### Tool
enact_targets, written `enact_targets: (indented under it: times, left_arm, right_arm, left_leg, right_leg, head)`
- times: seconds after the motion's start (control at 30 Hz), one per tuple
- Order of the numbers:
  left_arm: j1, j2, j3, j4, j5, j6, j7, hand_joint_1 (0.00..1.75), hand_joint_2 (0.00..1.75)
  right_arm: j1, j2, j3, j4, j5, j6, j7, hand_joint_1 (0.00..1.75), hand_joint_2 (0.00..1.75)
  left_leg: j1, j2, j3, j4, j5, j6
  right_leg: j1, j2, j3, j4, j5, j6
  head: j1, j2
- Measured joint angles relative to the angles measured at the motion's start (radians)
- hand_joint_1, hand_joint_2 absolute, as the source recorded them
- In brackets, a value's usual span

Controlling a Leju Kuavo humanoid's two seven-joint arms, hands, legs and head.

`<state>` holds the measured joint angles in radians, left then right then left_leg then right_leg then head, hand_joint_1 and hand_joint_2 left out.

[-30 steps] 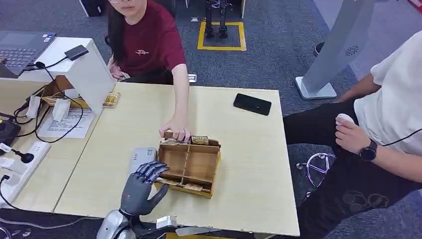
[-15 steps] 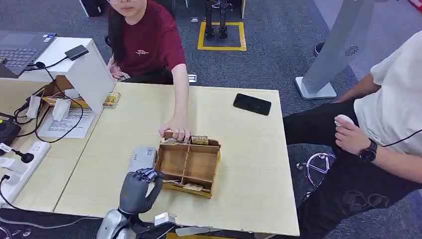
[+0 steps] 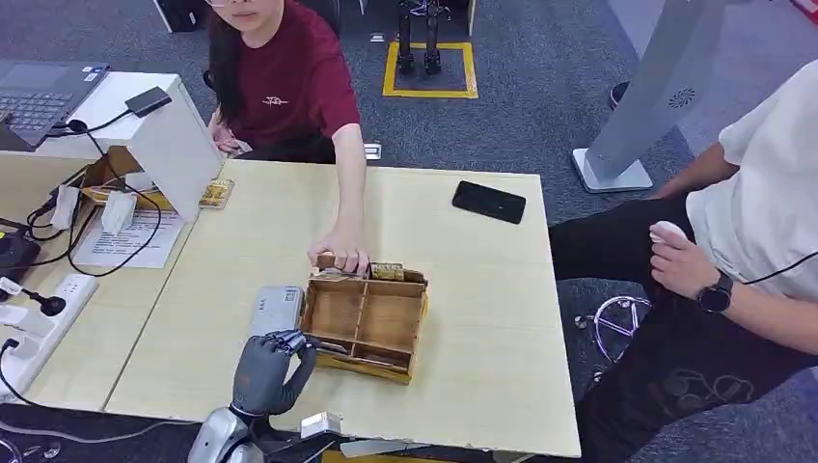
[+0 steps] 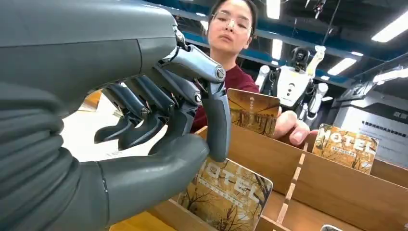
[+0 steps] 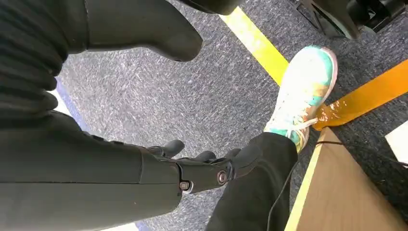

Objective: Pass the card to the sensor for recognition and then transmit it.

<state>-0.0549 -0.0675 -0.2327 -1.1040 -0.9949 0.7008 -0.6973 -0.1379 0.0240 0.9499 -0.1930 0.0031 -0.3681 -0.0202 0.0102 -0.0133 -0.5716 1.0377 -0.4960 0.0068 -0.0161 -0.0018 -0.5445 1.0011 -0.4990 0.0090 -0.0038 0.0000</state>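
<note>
A pale wood-topped bench [image 3: 463, 318] stands on grey carpet [image 3: 540, 87] marked with a yellow square. The left hand [image 3: 272, 368] sits at the bench's near edge, thumb and a finger near the top edge of a golden-brown "MOTEL" card [image 4: 226, 195] that stands in the near-left slot of the wooden divided box [image 3: 368, 320] just beyond it. A grey sensor block [image 3: 277, 308] lies beside the fingers. A person's hand [image 3: 340, 255] rests on the box's far rim. A black phone [image 3: 489, 202] lies well beyond. The right hand [image 5: 211, 166] hangs over the floor, fingers loosely apart, holding nothing.
</note>
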Motion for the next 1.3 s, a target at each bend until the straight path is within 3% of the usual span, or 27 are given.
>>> enact_targets:
  times: [0.03,0.07,0.5,0.63,1.3]
  left_arm:
    - [0.0,0.0,0.0,0.0,0.0,0.0,0.0,1.75,1.75]
    - [0.0,0.0,0.0,0.0,0.0,0.0,0.0,0.03,1.75]
    - [0.0,0.0,0.0,0.006,0.004,0.0,0.0,0.0,1.75]
    - [0.0,0.0,0.0,0.008,-0.061,0.0,0.0,0.0,1.75]
    - [0.006,0.0,0.0,-0.013,-0.107,0.0,0.0,0.0,1.75]
  right_arm:
    - [0.0,0.0,0.0,0.0,0.0,0.0,0.0,0.0,1.75]
    - [0.0,0.0,0.0,0.0,0.0,0.0,0.0,0.0,1.75]
    - [0.0,0.0,-0.001,0.0,-0.003,0.0,0.0,0.0,1.75]
    - [0.0,0.0,-0.005,0.0,0.007,0.002,0.001,0.0,1.75]
    - [0.0,0.0,-0.021,-0.001,0.032,0.005,0.0,0.0,1.75]
  left_leg:
    - [0.0,0.0,0.0,0.0,0.0,0.0]
    - [0.0,0.0,0.0,0.0,0.0,0.0]
    - [0.0,0.0,0.0,0.0,0.0,0.0]
    - [0.0,0.0,0.0,0.0,0.0,0.0]
    - [0.0,0.0,0.0,0.0,0.0,0.0]
  right_leg:
    - [0.0,0.0,0.0,0.0,0.0,0.0]
    - [0.0,0.0,0.0,0.0,0.0,0.0]
    - [0.0,0.0,0.0,0.0,0.0,0.0]
    - [0.0,0.0,0.0,0.0,0.0,0.0]
    - [0.0,0.0,0.0,0.0,0.0,0.0]
  head:
    - [0.0,0.0]
    - [0.0,0.0]
    - [0.0,0.0]
    - [0.0,0.0]
    - [0.0,0.0]
